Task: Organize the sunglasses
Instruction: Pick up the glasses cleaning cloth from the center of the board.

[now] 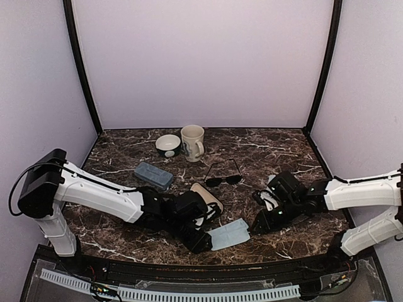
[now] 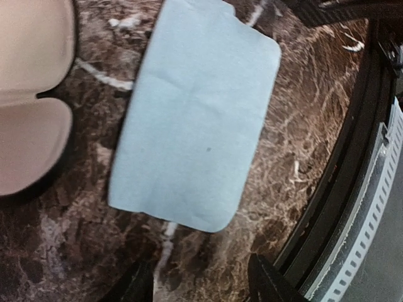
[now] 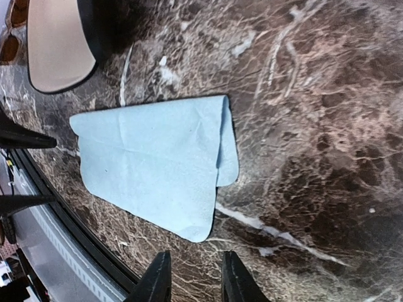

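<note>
- Currently the left claw (image 1: 203, 242) is hovering low over the dark brown marble bench (image 1: 283, 157), its fingers standing fairly wide apart and gripping nothing.
- Just ahead of its fingertips, a light blue rectangular cleaning cloth (image 2: 195, 119) is lying flat and free on the bench, near the fingers but apart from them.
- From the opposite side, the right claw (image 3: 192, 274) is facing the same cloth, its jaws parted only narrowly and empty. The cloth's nearest corner is sitting just in front of that claw, with one edge doubled over on itself.
- With both claws empty around it, the cloth is looking like the thing being dealt with, probably as a liner or wipe for the glasses.
- Beyond the left claw and just beside the cloth, a black oblong case with a beige lining (image 1: 204, 196) is lying open, presumably waiting to receive a pair.
- Farther out than the case from both claws, the black thin-framed sunglasses with dark lenses (image 1: 223, 180) are resting on the bench with their thin arms spread. They are likely needing folding before fitting any case.
- Well beyond the left claw, a grey-blue rectangular case (image 1: 153, 175) is lying shut.
</note>
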Motion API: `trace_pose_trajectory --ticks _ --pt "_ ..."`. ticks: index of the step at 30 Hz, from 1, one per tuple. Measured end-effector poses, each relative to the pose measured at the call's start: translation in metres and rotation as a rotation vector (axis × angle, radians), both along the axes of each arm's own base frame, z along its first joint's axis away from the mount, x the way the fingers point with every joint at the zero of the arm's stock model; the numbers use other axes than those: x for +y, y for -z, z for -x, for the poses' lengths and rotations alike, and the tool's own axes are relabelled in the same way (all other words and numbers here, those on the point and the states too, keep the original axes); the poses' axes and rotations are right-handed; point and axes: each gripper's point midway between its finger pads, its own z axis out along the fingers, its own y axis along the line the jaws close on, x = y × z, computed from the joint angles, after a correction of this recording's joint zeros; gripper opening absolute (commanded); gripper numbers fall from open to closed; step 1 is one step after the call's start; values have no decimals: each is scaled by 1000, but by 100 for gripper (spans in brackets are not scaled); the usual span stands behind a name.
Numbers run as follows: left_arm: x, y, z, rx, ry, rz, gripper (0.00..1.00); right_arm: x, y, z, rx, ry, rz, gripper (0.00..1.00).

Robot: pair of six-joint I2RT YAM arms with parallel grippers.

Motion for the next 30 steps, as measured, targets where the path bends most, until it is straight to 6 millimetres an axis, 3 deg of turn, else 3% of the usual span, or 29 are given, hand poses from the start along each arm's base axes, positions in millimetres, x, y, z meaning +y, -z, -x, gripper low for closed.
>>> trace_pose_trajectory --ticks 5,14,30 --pt "-11 2 15 -32 96 -1 46 9 10 4 8 -15 14 26" --pt "-26 14 15 -66 164 -25 40 21 24 10 20 -42 21 22" --pt "-29 19 11 -115 196 -61 7 25 27 8 8 -27 24 4"
